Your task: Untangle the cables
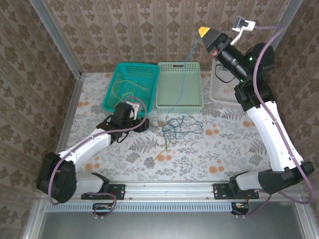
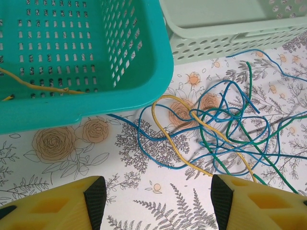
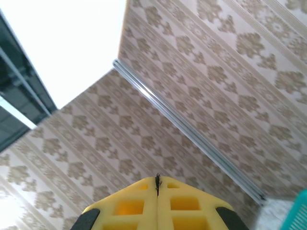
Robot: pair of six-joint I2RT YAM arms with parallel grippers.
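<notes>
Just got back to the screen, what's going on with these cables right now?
The right gripper is shut on a blue cable and holds it high above the pale green basket. The strand runs down to the tangle on the table. The left gripper sits low and open, facing the tangle without touching it. A yellow cable lies in the teal basket.

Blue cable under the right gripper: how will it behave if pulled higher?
Probably floppy: the blue cable droops from the right gripper to the tangle. Likely light, being so thin. Pulling may drag that tangle along, since its strands interlace.
</notes>
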